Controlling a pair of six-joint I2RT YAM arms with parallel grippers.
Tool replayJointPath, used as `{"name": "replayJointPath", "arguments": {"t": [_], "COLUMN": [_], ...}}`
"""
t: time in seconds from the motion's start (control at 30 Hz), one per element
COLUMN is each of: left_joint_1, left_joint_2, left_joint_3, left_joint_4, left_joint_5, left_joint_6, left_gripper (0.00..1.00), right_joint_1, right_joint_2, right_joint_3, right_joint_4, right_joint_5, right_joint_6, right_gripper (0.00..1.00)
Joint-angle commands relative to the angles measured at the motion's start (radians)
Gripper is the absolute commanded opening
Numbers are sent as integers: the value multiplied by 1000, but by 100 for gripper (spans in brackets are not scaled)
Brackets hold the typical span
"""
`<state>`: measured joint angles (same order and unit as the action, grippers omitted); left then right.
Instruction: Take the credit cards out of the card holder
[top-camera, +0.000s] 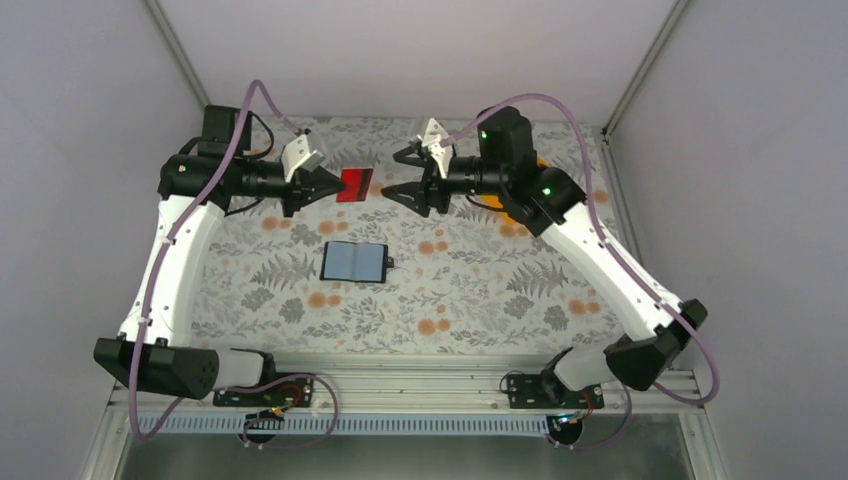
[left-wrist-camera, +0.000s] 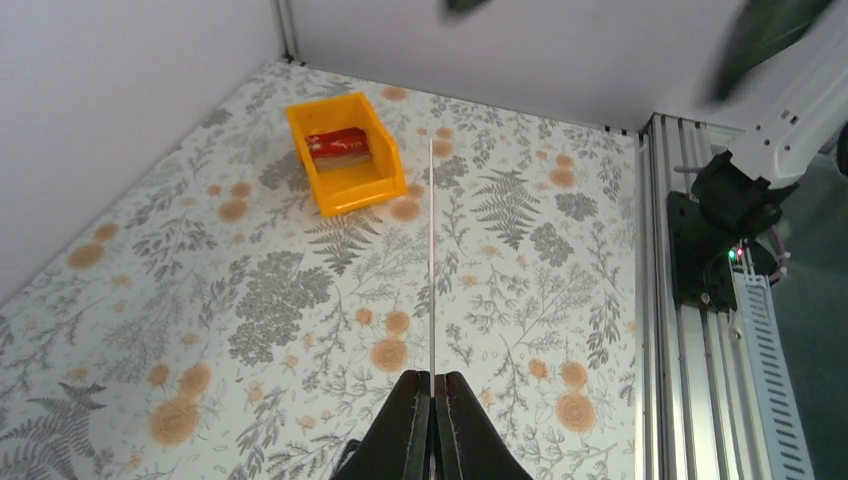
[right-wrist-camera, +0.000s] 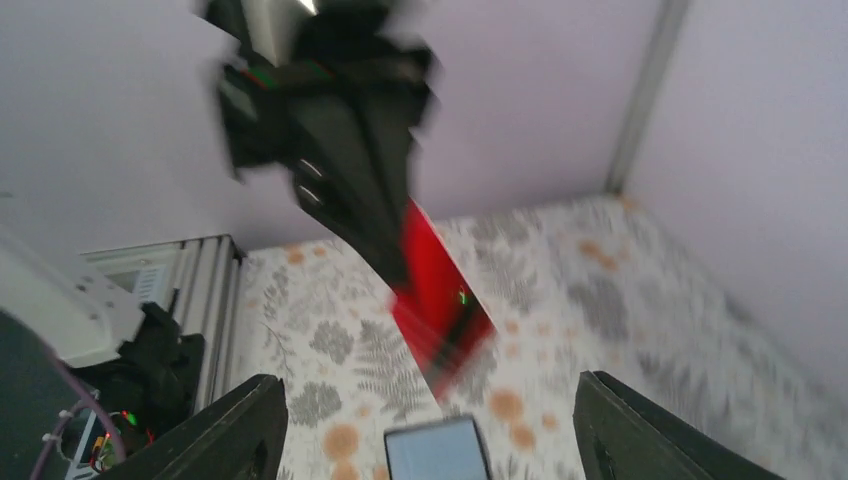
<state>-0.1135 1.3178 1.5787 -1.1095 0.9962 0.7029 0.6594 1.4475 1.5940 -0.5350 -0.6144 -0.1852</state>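
My left gripper is shut on a red credit card and holds it in the air above the table. In the left wrist view the card shows edge-on as a thin line between the closed fingertips. My right gripper is open and empty, facing the card from the right with a gap between. In the right wrist view the red card hangs from the left gripper between my wide-open fingers. The card holder lies open and flat on the table, grey-blue pockets up; it also shows in the right wrist view.
An orange bin with a red card inside stands at the back right of the table; in the top view it is mostly hidden behind the right arm. A metal rail runs along the near edge.
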Motion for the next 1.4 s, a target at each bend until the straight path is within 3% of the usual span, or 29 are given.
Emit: {"name": "replayJointPath", "arguments": {"t": [0.0, 0.27, 0.33, 0.4, 0.47, 0.6, 0.63, 0.67, 0.7, 0.73, 0.8, 0.9, 0.97, 1.07, 1.2, 1.3, 1.37], "left_joint_1": [-32, -62, -64, -65, -67, -66, -65, -62, -57, -49, -32, -29, -29, -52, -93, -125, -154], "left_joint_2": [-12, -10, -8, -9, -9, -9, -12, -15, -17, -17, -13, 16, 44, 64, 84, 78, 79], "left_joint_3": [43, 75, 81, 83, 84, 84, 78, 71, 67, 67, 85, 163, 246, 340, 430, 426, 431], "left_joint_4": [-90, -188, -196, -196, -196, -166, -121, -80, -54, -44, -36, 54, 126, 303, 351, 381, 384], "left_joint_5": [-39, 15, 22, 22, 26, 60, 61, 59, 64, 82, 144, 233, 343, 394, 339, 358, 362], "left_joint_6": [100, 189, 196, 197, 199, 163, 113, 58, 25, 14, 7, -152, -259, -452, -499, -529, -528], "left_gripper": [2, 2, 2, 2, 2, 4, 24, 54, 73, 85, 92, 93, 93, 92, 88, 77, 65], "right_joint_1": [71, 121, 121, 122, 122, 113, 97, 72, 42, 5, -43, -12, 40, 82, 101, 109, 111], "right_joint_2": [30, 158, 167, 167, 156, 107, 92, 67, 40, 7, -63, -141, -171, -196, -220, -218, -219], "right_joint_3": [63, 268, 282, 286, 267, 215, 200, 182, 156, 120, 8, -153, -202, -234, -263, -252, -247], "right_joint_4": [-35, -213, -216, -222, -220, -173, -141, -93, -26, 75, 348, 758, 884, 1000, 1095, 1082, 1054], "right_joint_5": [19, -55, -74, -81, -83, -61, -82, -112, -152, -197, -241, -177, -98, -31, 6, 0, 10], "right_joint_6": [-184, -271, -268, -265, -266, -231, -207, -173, -117, -49, 166, 453, 490, 517, 553, 533, 517], "right_gripper": [74, 70, 56, 26, 9, 4, 4, 4, 4, 4, 4, 4, 4, 4, 4, 4, 4]}}
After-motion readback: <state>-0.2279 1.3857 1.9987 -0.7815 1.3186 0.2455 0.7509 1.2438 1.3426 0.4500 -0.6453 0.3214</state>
